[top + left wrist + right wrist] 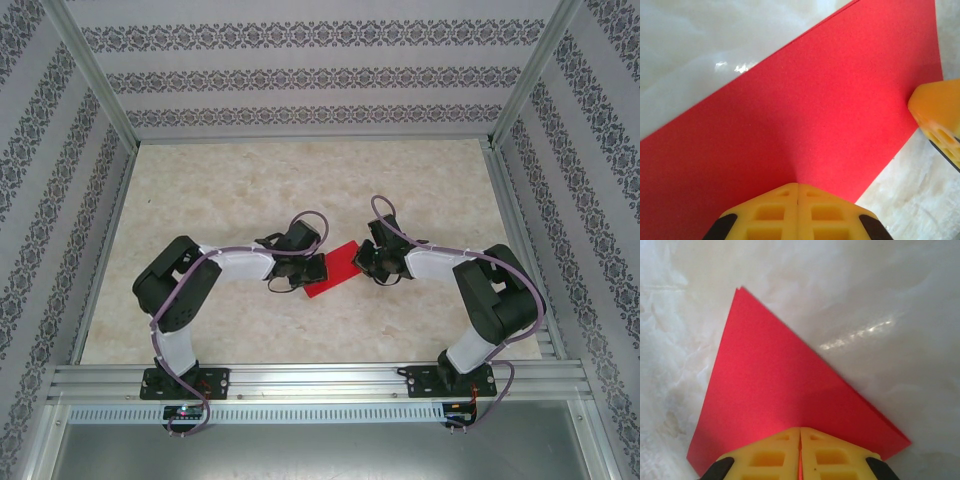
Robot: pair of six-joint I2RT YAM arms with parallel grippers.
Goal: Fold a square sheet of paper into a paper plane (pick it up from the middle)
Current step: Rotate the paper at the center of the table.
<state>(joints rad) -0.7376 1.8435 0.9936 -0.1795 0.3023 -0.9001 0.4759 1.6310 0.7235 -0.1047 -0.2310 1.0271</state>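
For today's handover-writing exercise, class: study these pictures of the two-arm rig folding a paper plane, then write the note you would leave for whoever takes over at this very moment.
Left hand: shut, pinching one edge of the red paper.
Right hand: shut on the paper's opposite side.
Paper: held between both hands over the middle of the table. Whether it touches the surface is unclear.
Done: paper gripped. Doubled edges suggest one fold is made.
Left: all remaining folds, as there is no pointed plane shape yet.
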